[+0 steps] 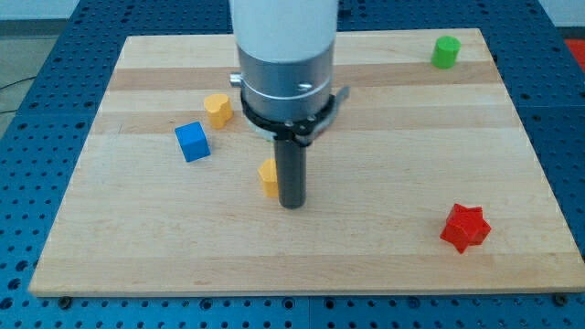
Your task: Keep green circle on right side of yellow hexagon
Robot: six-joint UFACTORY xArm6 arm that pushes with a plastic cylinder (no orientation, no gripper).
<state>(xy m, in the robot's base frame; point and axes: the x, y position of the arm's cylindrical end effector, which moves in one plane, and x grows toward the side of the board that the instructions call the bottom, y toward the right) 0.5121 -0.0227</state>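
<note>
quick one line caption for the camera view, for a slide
My tip rests beside the yellow hexagon mid-board, green circle far off at the view's top right, another yellow block at upper left.

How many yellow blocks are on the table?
2. One yellow block sits near the blue cube; the other yellow block touches my tip on its left, partly hidden. The arm might hide more.

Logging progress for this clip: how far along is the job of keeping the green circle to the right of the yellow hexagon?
Not done yet: the green circle still sits far to the view's right of the yellow hexagon, near the board's top right corner. In hand: my tip rests beside the yellow hexagon, partly hidden, well away from the green circle. Left: going to the green circle and pushing it to the yellow hexagon's right side.
</note>
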